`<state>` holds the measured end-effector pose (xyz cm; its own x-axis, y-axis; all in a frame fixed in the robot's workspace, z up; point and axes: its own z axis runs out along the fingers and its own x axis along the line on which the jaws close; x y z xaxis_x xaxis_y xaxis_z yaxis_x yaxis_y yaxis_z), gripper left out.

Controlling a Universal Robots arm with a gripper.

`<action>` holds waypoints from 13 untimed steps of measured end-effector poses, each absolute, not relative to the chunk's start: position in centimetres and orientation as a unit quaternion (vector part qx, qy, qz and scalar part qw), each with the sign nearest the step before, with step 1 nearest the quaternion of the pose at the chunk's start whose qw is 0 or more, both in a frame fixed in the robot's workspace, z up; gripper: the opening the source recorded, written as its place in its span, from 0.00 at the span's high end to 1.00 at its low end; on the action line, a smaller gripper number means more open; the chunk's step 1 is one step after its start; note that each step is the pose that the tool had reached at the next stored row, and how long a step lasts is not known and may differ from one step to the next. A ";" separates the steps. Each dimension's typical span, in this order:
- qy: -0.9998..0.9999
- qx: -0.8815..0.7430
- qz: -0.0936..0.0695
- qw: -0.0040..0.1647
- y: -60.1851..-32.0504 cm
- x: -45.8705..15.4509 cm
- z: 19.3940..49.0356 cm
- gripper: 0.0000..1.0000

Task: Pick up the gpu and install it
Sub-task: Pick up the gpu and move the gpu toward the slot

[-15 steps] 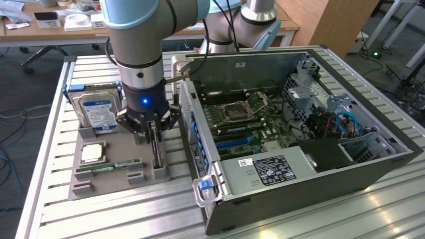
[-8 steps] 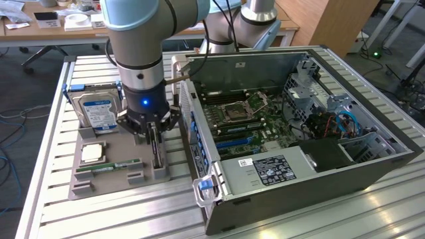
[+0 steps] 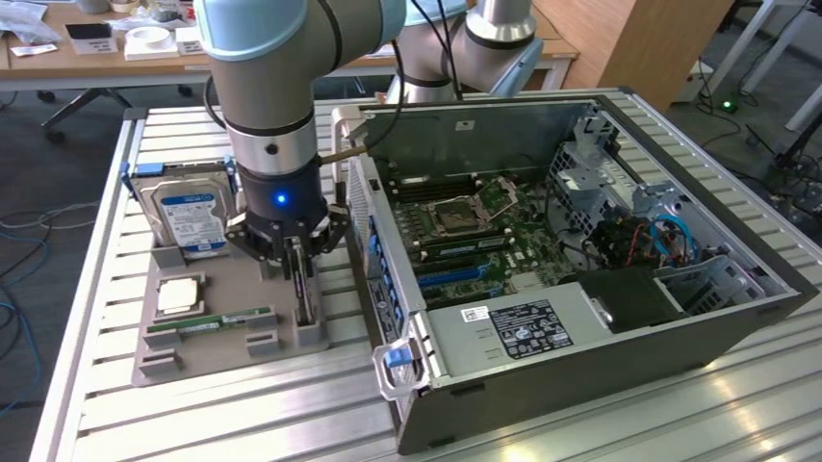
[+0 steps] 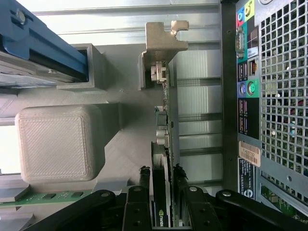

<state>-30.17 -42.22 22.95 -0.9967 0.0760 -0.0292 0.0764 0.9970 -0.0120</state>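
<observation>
The gpu (image 3: 304, 289) stands on its long edge in a grey slotted holder on the parts tray, beside the open computer case. My gripper (image 3: 303, 258) hangs straight down over it. In the wrist view the gpu (image 4: 166, 120) is seen edge-on, its silver end bracket (image 4: 161, 41) at the far end. Black fingertips (image 4: 143, 172) press against both faces of the card, so my gripper (image 4: 162, 175) is shut on it. The card's lower edge still sits in the holder.
On the grey tray (image 3: 218, 279) are a hard drive (image 3: 191, 212), a CPU (image 3: 177, 296) and a green memory stick (image 3: 210, 323). The open computer case (image 3: 578, 318) lies close on the exterior view's right, its motherboard (image 3: 475, 231) exposed. Its rear port panel (image 4: 250, 96) runs alongside the card.
</observation>
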 end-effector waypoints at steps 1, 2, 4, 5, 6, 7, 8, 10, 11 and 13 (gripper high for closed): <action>0.999 0.038 -0.007 0.014 -42.2 -30.2 23.0 0.67; 0.999 0.038 -0.007 0.014 -42.2 -30.2 23.0 0.74; 0.999 0.038 -0.007 0.014 -42.2 -30.2 23.0 0.74; 0.999 0.038 -0.007 0.014 -42.2 -30.2 23.0 0.74; 0.999 0.038 -0.007 0.014 -42.2 -30.2 23.0 0.74; 0.999 0.038 -0.007 0.014 -42.2 -30.2 23.0 0.74; 0.999 0.037 -0.007 0.014 -42.2 -30.2 23.0 0.74; 0.999 0.028 -0.006 0.015 -42.2 -30.2 22.9 0.74; 1.000 0.024 -0.006 0.015 -42.2 -30.2 22.9 0.74; 1.000 0.019 -0.006 0.015 -42.2 -30.2 22.9 0.74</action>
